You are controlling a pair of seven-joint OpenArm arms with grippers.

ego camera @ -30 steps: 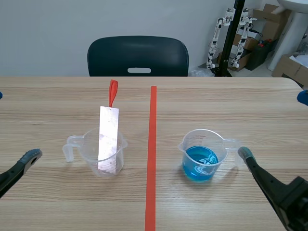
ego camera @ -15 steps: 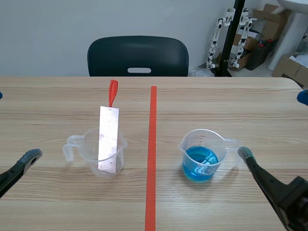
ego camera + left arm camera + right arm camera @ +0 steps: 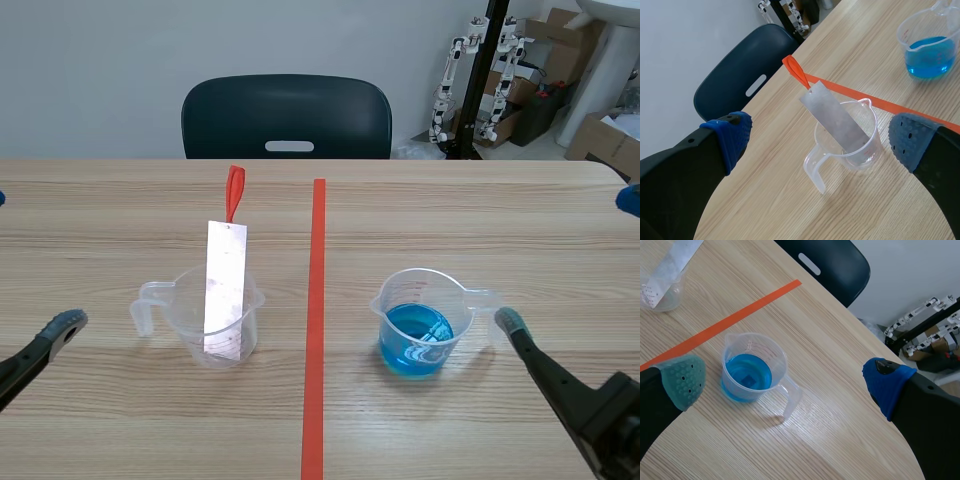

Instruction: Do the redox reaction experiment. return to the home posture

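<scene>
Left gripper (image 3: 821, 137): fingers wide apart, holding nothing. Ahead of it, between the two blue pads (image 3: 730, 137), stands a clear cup (image 3: 862, 147), touching neither finger. A metal strip (image 3: 835, 120) leans tilted inside, its orange tag (image 3: 796, 72) sticking out past the rim on the side away from the gripper.

Right gripper (image 3: 784, 380): fingers spread, nothing between them. Blue-liquid cup (image 3: 747, 372) sits ahead, near the grey-green pad (image 3: 684, 379), apart from it; handle points toward the blue-padded finger (image 3: 885, 382).

Tape line (image 3: 316, 320) runs between the cups. Chair (image 3: 286, 115) beyond the table (image 3: 480, 210).
</scene>
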